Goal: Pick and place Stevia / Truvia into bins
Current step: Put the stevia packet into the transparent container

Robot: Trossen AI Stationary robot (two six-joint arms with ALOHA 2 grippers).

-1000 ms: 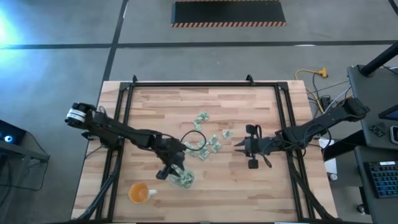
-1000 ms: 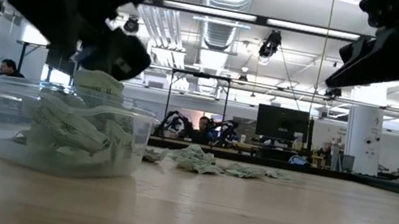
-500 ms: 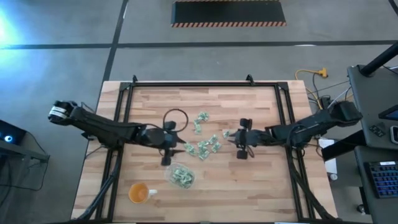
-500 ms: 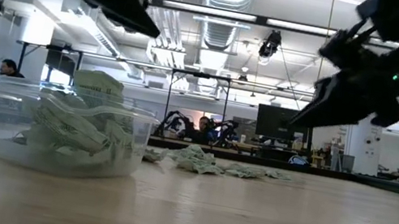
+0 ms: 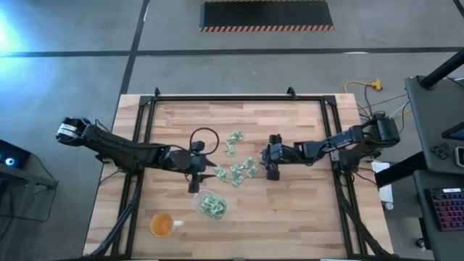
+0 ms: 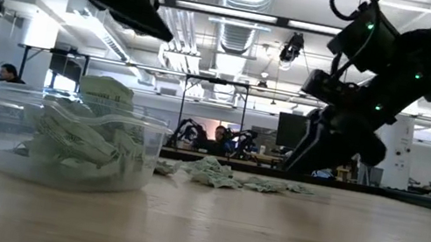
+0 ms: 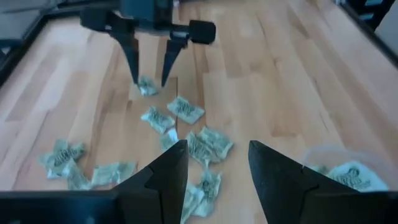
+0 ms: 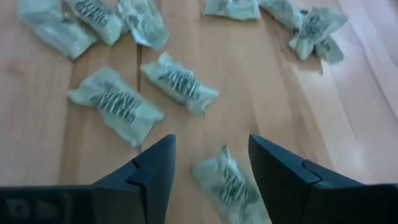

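Note:
Several pale green and white sweetener packets (image 5: 235, 171) lie flat on the wooden table, with a few more farther back (image 5: 233, 138). The clear tub (image 5: 210, 204) stands toward the near edge and holds several packets (image 6: 75, 136). My right gripper (image 5: 268, 161) is open and low over the right end of the packet cluster. Its fingers stand on either side of one packet (image 8: 227, 180) without touching it; this also shows in the left wrist view (image 7: 147, 88). My left gripper (image 7: 217, 168) is open and empty. It hovers above the table to the left of the cluster, beyond the tub (image 7: 339, 171).
An orange cup with a handle (image 5: 161, 225) stands near the table's near left corner. A black frame (image 5: 239, 98) runs along the table's far edge and sides. Bare wood (image 5: 290, 217) lies to the right of the tub.
My left gripper has risen from over the tub and gone toward the far edge, then held still. My right gripper has gone toward the table's left edge and down onto the right end of the packet cluster, opening on the way.

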